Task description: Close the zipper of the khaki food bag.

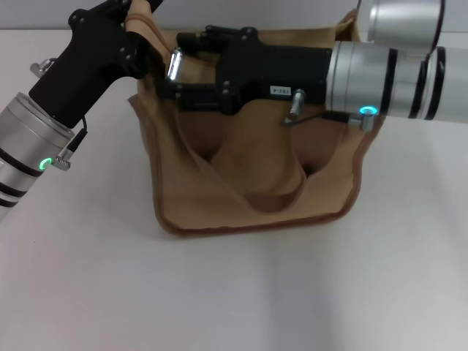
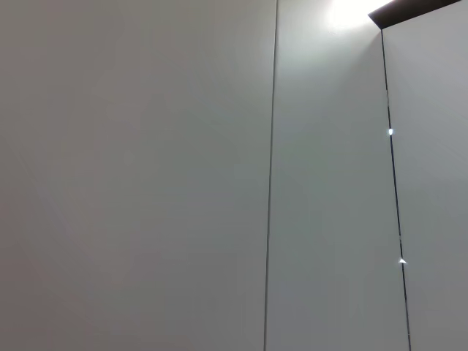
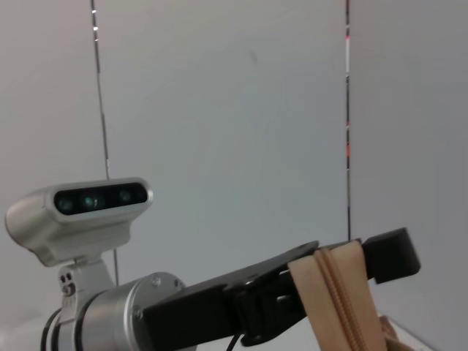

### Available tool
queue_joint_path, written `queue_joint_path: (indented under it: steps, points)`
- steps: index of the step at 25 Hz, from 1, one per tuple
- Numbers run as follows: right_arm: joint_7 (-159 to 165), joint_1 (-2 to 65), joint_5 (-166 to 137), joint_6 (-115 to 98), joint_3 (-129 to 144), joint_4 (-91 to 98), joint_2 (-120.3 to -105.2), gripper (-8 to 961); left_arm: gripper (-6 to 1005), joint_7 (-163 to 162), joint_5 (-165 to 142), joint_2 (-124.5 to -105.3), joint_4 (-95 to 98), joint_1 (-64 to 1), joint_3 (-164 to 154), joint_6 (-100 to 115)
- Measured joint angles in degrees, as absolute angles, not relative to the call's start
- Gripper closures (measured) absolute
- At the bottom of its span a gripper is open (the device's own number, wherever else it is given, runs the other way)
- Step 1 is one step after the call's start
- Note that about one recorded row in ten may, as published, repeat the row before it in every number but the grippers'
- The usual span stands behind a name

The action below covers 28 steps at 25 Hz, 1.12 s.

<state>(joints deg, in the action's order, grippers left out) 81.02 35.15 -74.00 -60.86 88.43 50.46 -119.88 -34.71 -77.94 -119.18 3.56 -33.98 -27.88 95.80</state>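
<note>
I see silver cylindrical arms with green-lit rings, matte black angular grippers: left (image 1: 135,25), right (image 1: 175,77).

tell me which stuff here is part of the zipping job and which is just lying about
Job: khaki food bag; zipper; left gripper, clamped on the bag's end; right gripper, over the bag top.
Lying about: nothing else, only the white table.

Matt tan canvas bag (image 1: 256,183)
</note>
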Motion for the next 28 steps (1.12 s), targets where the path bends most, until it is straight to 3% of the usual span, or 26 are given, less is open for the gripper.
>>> queue_joint_path:
  steps: [28]
  points:
    - [79.11,29.53,-70.19,-71.49,84.19,52.87,-119.51,180,995,-35.15,-77.98,-119.18,3.56,-35.77,-27.78,99.46]
